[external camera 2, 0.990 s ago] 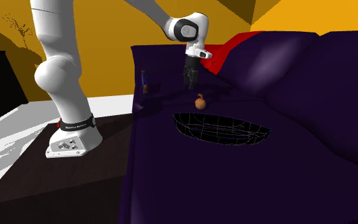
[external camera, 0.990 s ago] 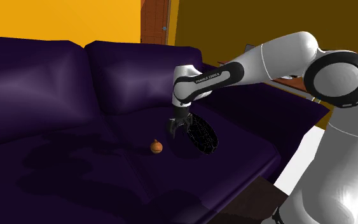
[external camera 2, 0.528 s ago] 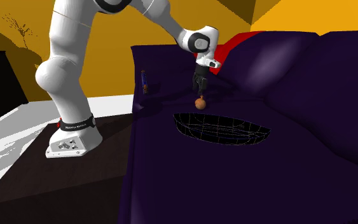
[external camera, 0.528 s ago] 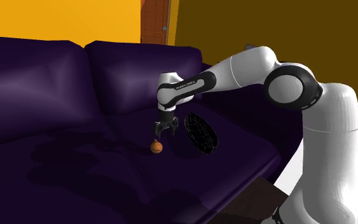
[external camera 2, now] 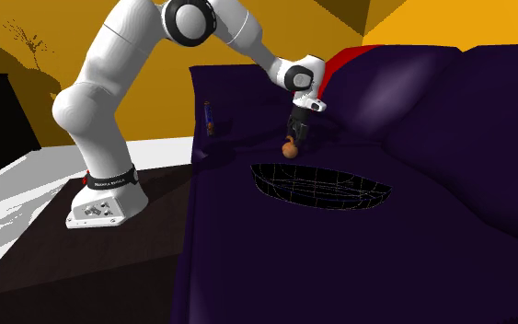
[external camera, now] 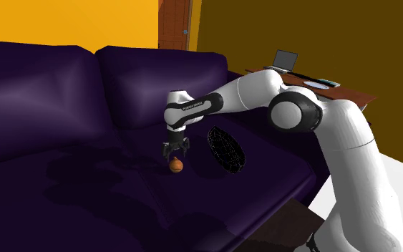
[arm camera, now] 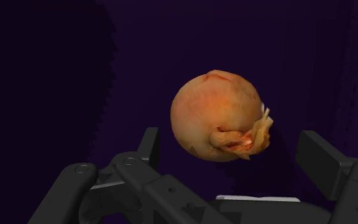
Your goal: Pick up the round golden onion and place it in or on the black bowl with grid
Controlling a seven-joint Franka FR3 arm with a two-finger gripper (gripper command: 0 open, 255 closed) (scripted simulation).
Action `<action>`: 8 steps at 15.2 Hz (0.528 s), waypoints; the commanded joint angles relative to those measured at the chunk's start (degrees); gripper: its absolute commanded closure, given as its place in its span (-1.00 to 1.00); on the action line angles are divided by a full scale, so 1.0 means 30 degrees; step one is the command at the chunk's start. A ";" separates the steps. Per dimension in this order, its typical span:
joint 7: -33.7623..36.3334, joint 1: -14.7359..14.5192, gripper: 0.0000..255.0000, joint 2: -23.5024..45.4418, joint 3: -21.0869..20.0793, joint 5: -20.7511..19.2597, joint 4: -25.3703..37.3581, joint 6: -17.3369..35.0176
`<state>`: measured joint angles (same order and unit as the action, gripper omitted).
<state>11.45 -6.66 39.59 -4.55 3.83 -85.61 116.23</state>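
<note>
A dark purple sofa (external camera: 64, 193) carries everything. On its seat lies a round orange-golden onion (external camera: 176, 165), near a black bowl (external camera: 226, 149) (its grid drawn in thin pale lines). A small dark upright object (external camera 2: 209, 117) stands at the seat's front edge, apart from both.

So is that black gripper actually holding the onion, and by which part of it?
Nothing is held. The gripper is open, its fingers standing either side of the onion without touching it.

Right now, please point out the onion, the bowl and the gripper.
onion (arm camera: 212, 111), wrist view, middle of its skin.
bowl (external camera 2: 339, 195), second exterior view, its grid wall.
gripper (external camera: 175, 152), shoulder view, between its fingertips.
</note>
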 commanded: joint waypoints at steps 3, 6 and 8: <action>0.0035 -0.0085 -1.00 0.0447 -0.0013 0.0004 -0.0312 0.0770; 0.0032 -0.0108 -1.00 0.0608 -0.0015 0.0006 -0.0469 0.1090; 0.0032 -0.0108 -1.00 0.0609 -0.0015 0.0006 -0.0467 0.1089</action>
<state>11.54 -6.98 41.38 -4.60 3.84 -87.01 119.43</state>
